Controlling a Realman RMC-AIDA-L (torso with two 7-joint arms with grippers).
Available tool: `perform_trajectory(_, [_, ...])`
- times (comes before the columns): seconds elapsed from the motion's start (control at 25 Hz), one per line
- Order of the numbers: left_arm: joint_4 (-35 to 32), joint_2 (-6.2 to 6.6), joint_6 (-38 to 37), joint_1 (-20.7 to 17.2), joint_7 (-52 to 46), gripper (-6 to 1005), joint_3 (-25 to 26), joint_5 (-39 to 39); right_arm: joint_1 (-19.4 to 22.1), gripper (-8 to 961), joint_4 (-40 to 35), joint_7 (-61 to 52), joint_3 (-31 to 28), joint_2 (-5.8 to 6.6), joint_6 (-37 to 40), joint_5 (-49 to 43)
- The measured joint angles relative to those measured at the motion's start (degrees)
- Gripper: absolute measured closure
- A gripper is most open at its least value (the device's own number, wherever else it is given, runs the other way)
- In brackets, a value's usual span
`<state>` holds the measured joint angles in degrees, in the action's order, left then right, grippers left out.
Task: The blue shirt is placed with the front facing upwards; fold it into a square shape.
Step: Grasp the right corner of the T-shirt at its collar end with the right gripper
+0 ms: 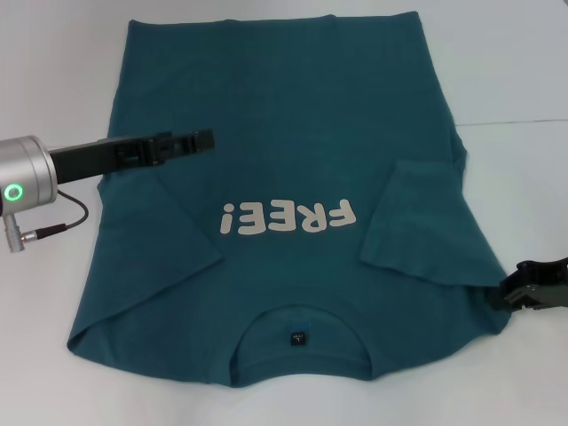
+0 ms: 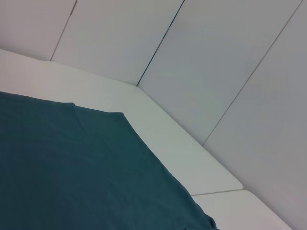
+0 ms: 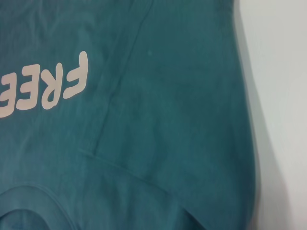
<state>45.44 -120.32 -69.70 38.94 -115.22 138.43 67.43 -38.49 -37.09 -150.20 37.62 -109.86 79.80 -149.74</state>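
Left tool over blue shirt, right tool at sleeve edge; spread of either unclear.

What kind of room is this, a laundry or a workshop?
Probably a robot test bench rather than a laundry: one blue shirt spread on a plain white table, bare white wall panels behind, and the left gripper and right gripper working over it.

1. Shirt: matt teal cloth, soft, lightly creased; smooth white printed lettering.
2. Table: smooth, matt white surface.
3. Left arm: brushed silver metal; left gripper matt black.
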Motion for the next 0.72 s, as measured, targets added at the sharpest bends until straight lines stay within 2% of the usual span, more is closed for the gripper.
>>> perform_trajectory(0.04, [0.00, 0.00, 0.00, -0.01, 0.00, 114, 0.00, 0.00, 0.00, 586, 0.00, 0.00, 0.00, 0.00, 0.00, -0.02])
perform_trajectory(0.12, [0.00, 0.00, 0.00, 0.00, 0.00, 114, 0.00, 0.00, 0.00, 743, 0.00, 0.00, 0.00, 0.00, 0.00, -0.02])
perform_trajectory(0.36, [-0.01, 0.00, 0.00, -0.01, 0.00, 114, 0.06, 0.00, 0.00, 910, -0.38, 0.00, 0.00, 0.00, 0.11, -0.02])
perform_trajectory(0.72, [-0.01, 0.00, 0.00, -0.03, 0.00, 115, 0.09, 0.17, 0.31, 905, -0.67, 0.47, -0.08, 0.17, 0.32, 0.07])
